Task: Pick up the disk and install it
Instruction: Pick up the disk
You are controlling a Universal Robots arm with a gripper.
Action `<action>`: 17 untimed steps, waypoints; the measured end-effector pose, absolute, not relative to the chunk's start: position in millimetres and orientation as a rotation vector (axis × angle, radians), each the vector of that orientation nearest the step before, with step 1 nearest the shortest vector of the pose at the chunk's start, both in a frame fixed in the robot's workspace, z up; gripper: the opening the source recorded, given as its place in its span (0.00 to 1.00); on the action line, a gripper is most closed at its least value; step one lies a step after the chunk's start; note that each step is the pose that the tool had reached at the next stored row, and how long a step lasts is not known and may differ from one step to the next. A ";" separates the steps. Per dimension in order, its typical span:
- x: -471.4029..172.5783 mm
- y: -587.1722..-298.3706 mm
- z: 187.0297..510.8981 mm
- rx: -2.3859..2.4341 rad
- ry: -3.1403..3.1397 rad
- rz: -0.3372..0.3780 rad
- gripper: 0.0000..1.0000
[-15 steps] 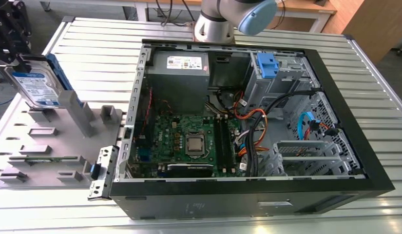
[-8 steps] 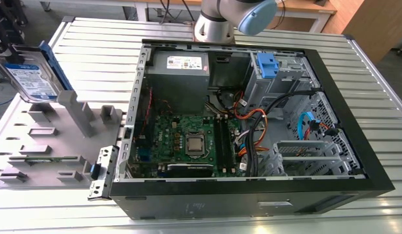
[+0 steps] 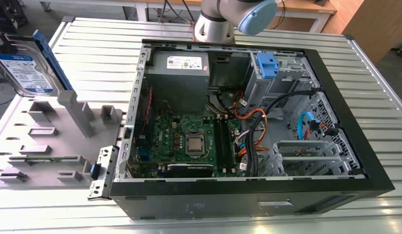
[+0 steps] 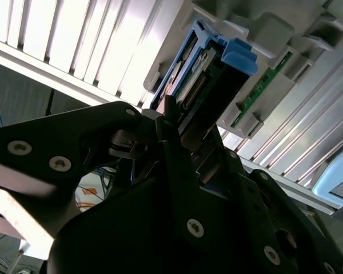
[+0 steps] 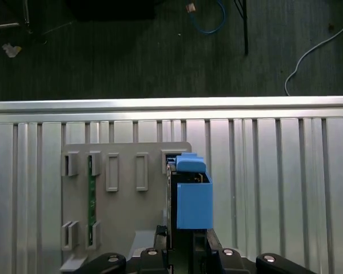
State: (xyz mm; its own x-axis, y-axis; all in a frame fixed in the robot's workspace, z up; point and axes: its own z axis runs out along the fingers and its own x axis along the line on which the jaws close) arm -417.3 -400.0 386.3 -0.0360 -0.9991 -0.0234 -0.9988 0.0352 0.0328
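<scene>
Gripper (image 5: 184, 237) clamped on upright disk (image 5: 193, 205), over grey holder tray (image 5: 126, 211)

Open computer case (image 3: 207, 204), grey tray (image 3: 15, 122) on slatted table (image 3: 103, 44).

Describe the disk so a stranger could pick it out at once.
Find the open computer case on the slatted table; a grey tray lies at the exterior view's left of it. The disk is on edge at the tray's far end. Its white-and-blue label and blue frame set it apart from the tray's plain grey posts.
</scene>
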 end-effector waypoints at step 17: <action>-417.4 -399.7 409.1 2.177 -2.256 -0.063 0.35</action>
